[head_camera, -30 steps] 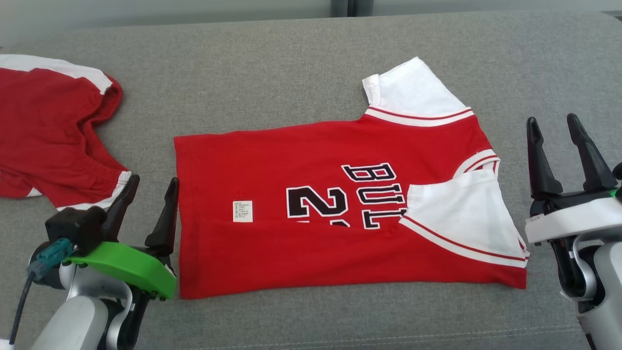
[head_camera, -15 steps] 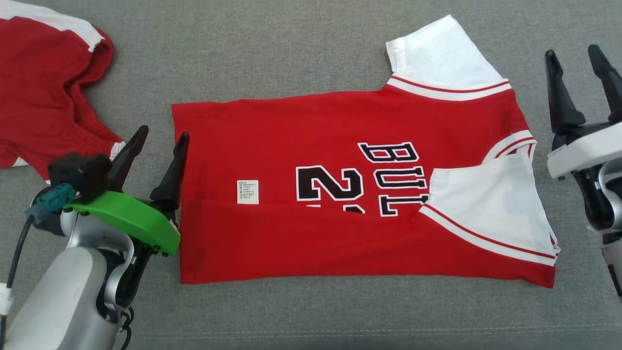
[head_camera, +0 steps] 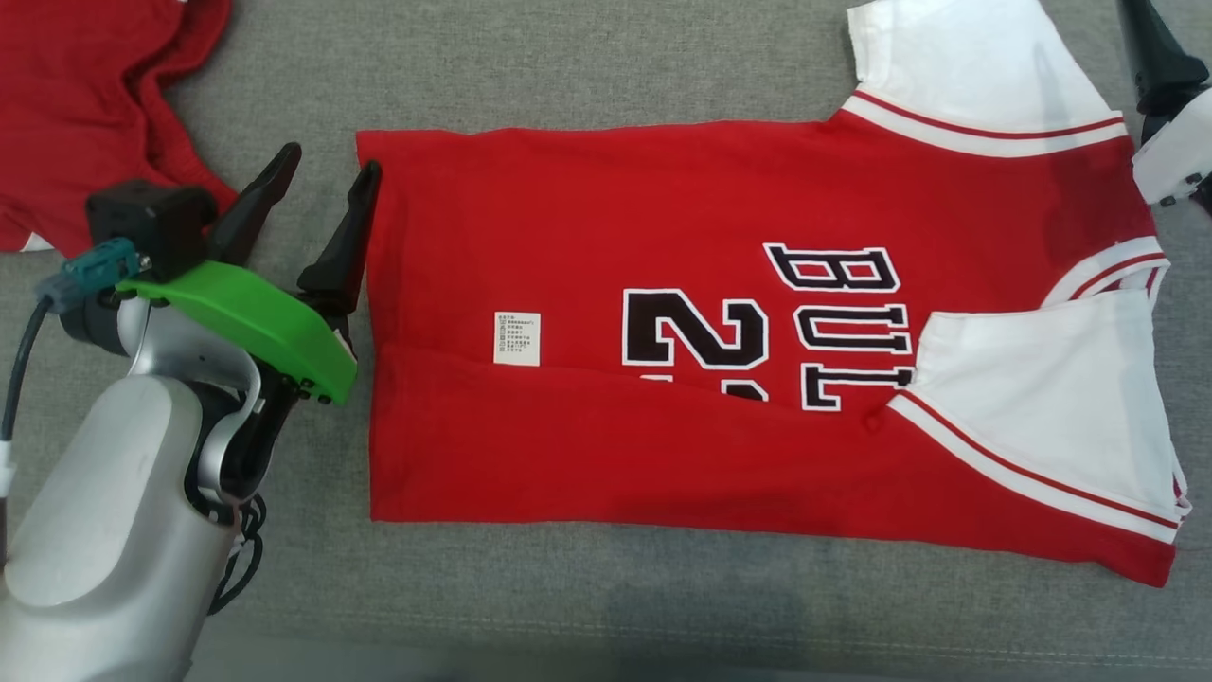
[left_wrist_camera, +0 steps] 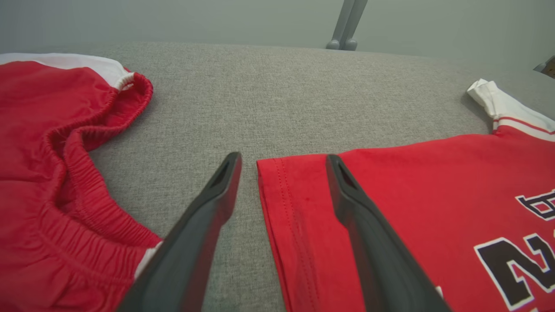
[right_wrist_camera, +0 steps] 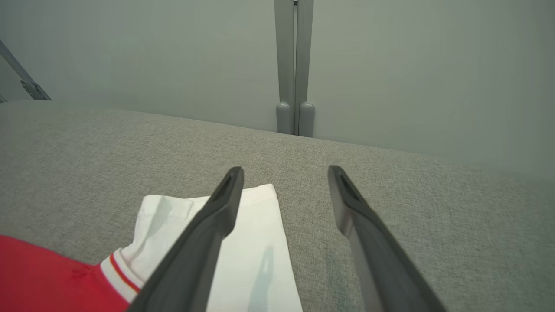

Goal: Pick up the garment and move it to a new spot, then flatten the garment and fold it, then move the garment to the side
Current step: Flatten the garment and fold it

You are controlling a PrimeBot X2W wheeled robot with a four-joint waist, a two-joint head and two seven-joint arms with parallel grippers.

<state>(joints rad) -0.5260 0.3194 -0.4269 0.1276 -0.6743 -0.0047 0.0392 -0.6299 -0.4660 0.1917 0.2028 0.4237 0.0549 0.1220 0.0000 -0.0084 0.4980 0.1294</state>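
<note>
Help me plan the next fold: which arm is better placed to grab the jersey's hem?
Left. The left gripper, open, straddles the hem corner; the right gripper is at the white sleeve, at the other end.

Setting: robot test bay, probably a lab.
Grey fabric bench [right_wrist_camera: 86, 143] under right gripper [right_wrist_camera: 285, 170]; beyond its tips, a bare pale partition wall [right_wrist_camera: 151, 52] with a grey joint post [right_wrist_camera: 294, 65]; metal brace [right_wrist_camera: 21, 78] well to its left.

Head cam looks down on jersey [head_camera: 615, 445]; wrist cams low, facing fwd, each sharing its edge.
</note>
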